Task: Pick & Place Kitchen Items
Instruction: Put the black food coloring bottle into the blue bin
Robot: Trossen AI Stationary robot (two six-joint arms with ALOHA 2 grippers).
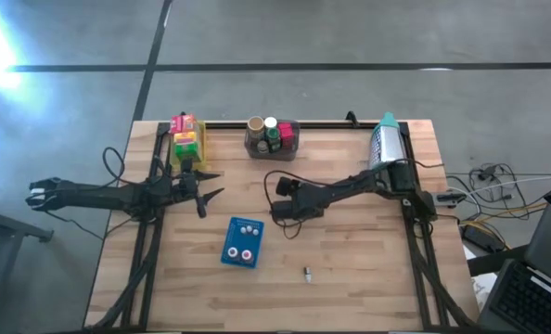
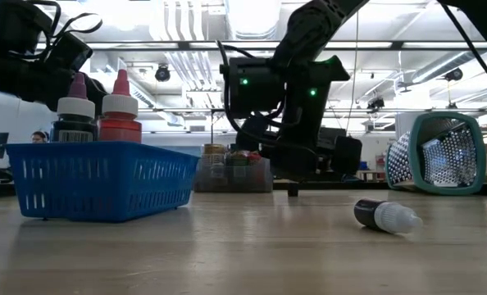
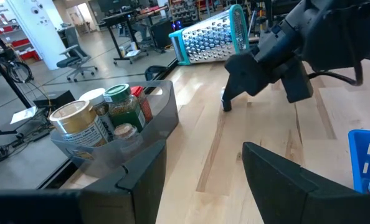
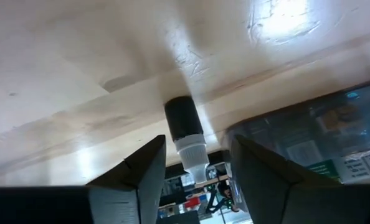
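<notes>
Mid-table | right gripper [image 1: 286,212] low, fingers spread around upright dark bottle [image 4: 185,127] | step: grasp | next: close, lift | left gripper [image 1: 206,188] open, waiting

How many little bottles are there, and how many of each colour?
Dark bottles: 3. One stands in the blue basket, one lies on the table, and one is between the fingers of the right gripper.
Red bottles: 1, in the basket.
Total that I can make out: 7, counting three small ones in the basket whose colour I can't see
</notes>
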